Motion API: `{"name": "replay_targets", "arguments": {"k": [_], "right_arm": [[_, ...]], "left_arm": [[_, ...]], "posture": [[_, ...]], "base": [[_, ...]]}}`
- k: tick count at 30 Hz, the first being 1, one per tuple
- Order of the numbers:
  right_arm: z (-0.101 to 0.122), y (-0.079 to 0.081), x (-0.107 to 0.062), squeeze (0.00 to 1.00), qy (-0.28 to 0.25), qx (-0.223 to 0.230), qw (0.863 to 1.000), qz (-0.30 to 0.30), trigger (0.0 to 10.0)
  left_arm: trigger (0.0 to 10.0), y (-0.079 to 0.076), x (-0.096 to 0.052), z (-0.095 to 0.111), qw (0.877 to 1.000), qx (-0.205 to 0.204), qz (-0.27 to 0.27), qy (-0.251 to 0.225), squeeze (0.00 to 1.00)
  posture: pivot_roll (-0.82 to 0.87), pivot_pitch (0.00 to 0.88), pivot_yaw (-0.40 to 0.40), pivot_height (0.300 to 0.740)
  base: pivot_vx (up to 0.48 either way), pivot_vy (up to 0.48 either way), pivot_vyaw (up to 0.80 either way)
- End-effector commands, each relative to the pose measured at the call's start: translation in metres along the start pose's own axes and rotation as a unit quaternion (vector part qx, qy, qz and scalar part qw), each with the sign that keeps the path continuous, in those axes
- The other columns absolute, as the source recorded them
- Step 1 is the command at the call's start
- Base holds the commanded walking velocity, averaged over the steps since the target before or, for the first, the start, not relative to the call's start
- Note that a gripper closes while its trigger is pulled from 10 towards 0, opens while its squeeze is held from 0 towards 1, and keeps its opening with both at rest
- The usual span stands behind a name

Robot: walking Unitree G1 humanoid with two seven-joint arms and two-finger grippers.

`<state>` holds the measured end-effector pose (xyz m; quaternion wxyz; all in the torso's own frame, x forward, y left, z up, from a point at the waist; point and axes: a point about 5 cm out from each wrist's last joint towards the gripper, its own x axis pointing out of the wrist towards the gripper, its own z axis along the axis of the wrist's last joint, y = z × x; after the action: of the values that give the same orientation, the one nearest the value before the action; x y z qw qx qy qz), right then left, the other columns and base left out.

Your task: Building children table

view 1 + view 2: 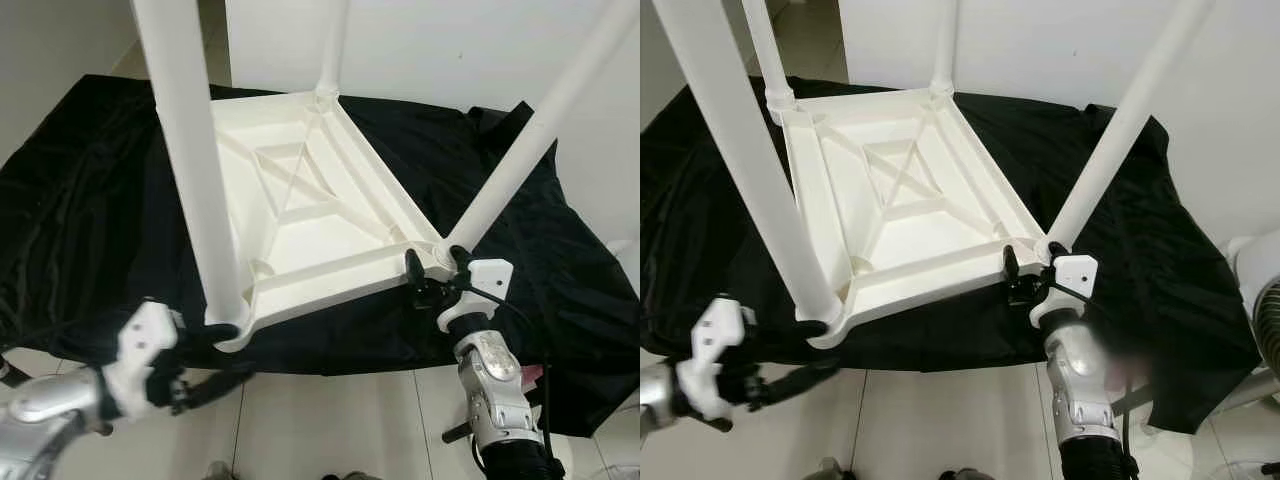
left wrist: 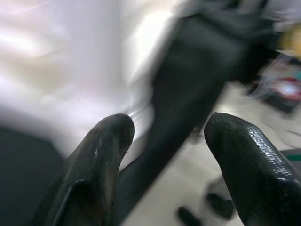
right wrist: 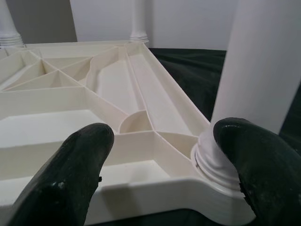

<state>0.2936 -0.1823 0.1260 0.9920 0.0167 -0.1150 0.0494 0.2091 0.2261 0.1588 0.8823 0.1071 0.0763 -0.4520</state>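
Upturned white tabletop (image 1: 300, 215) on black cloth (image 1: 90, 200). Right gripper (image 1: 436, 272) reaches forward, fingers apart at corner leg (image 1: 520, 150); left gripper (image 1: 205, 385) low, fingers apart.

Both silver arms reach forward. The left gripper (image 1: 215, 385) is low, fingers pointing right and spread apart. The right gripper (image 1: 436, 268) points forward, its fingers (image 3: 70, 174) parted wide.
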Motion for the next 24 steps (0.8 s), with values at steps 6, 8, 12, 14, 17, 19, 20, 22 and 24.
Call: {"name": "replay_targets", "arguments": {"k": [6,8,12,14,17,19,20,22,24], "right_arm": [[-0.010,-0.003,-0.007,0.00,0.021,0.003,1.000,-0.008,10.0],[-0.012,0.000,-0.009,0.00,0.024,0.004,1.000,-0.004,10.0],[-0.015,0.002,-0.012,0.00,0.031,0.004,0.999,-0.001,10.0],[-0.017,0.002,-0.014,0.00,0.036,0.004,0.999,0.000,10.0],[-0.018,0.002,-0.016,0.00,0.039,0.008,0.999,0.000,10.0],[-0.020,0.005,-0.019,0.00,0.045,0.015,0.999,-0.001,10.0],[-0.020,0.005,-0.019,0.00,0.045,0.015,0.999,-0.001,10.0],[-0.021,0.008,-0.020,0.00,0.048,0.017,0.999,0.001,10.0],[-0.022,0.018,-0.023,0.00,0.052,0.003,0.999,0.015,10.0]], "left_arm": [[10.0,0.049,-0.025,-0.002,0.993,0.017,0.118,0.017,0.00],[10.0,0.058,-0.029,-0.003,0.991,0.018,0.132,0.023,0.00],[10.0,0.071,-0.034,-0.006,0.987,0.025,0.156,0.038,0.00],[10.0,0.082,-0.037,-0.006,0.982,0.034,0.179,0.042,0.00],[10.0,0.092,-0.035,-0.002,0.978,0.039,0.200,0.033,0.00],[10.0,0.104,-0.027,0.006,0.969,0.061,0.239,0.006,0.00],[10.0,0.104,-0.027,0.006,0.969,0.061,0.239,0.006,0.00],[10.0,0.111,-0.023,0.009,0.963,0.062,0.261,-0.005,0.00],[10.0,0.122,-0.016,0.016,0.955,0.037,0.292,-0.040,0.00]], "posture": [[0.06,0.103,-0.082,0.740],[0.05,0.103,-0.079,0.740],[0.04,0.106,-0.074,0.740],[0.04,0.107,-0.074,0.740],[0.04,0.107,-0.074,0.740],[0.04,0.107,-0.078,0.740],[0.04,0.107,-0.078,0.740],[0.03,0.104,-0.084,0.740],[0.03,0.104,-0.085,0.740]], "base": [[0.000,0.000,0.00],[0.000,0.000,0.00],[0.000,0.000,0.00],[0.000,0.000,0.00],[0.000,0.000,0.00],[0.000,0.000,0.00],[0.000,0.000,0.00],[0.000,0.000,0.00],[0.000,0.000,0.00]]}}
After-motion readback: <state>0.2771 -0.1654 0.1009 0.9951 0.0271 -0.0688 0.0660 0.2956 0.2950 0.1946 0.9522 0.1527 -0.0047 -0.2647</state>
